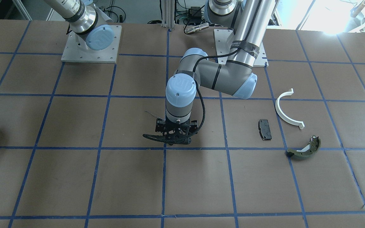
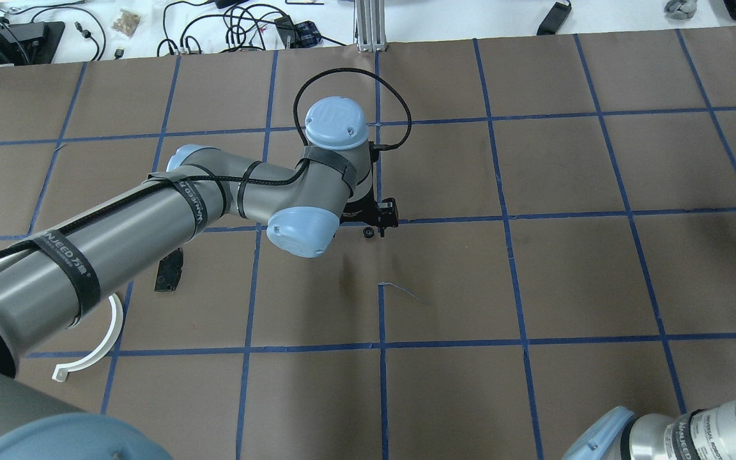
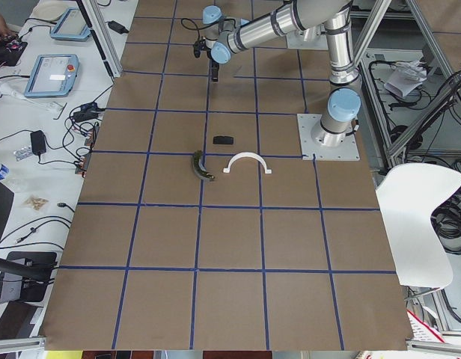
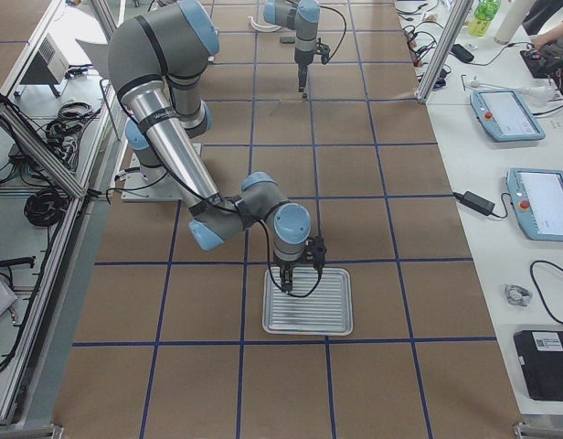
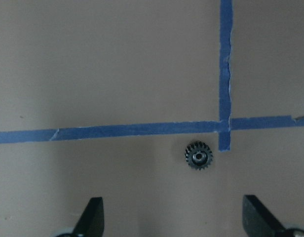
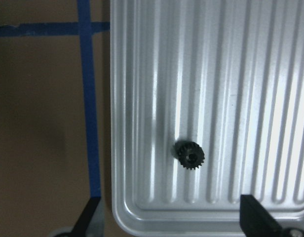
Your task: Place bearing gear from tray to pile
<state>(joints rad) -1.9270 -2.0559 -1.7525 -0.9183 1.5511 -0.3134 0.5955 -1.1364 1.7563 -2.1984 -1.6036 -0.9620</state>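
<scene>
Mid-worktop, left gripper (image 5: 173, 213) spread over loose gear (image 5: 199, 156), likely relay toward pile (image 1: 265, 129); right gripper (image 6: 171, 212) spread above second gear (image 6: 190, 154) in tray (image 6: 250, 74).

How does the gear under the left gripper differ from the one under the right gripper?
Surface: the table gear (left) lies on brown paper; the tray gear (right) lies in the ribbed metal tray. Surroundings: the table gear sits by a blue tape crossing, the tray gear near the tray's rim. Shared: both are small, dark, toothed, flat, ungripped.
</scene>
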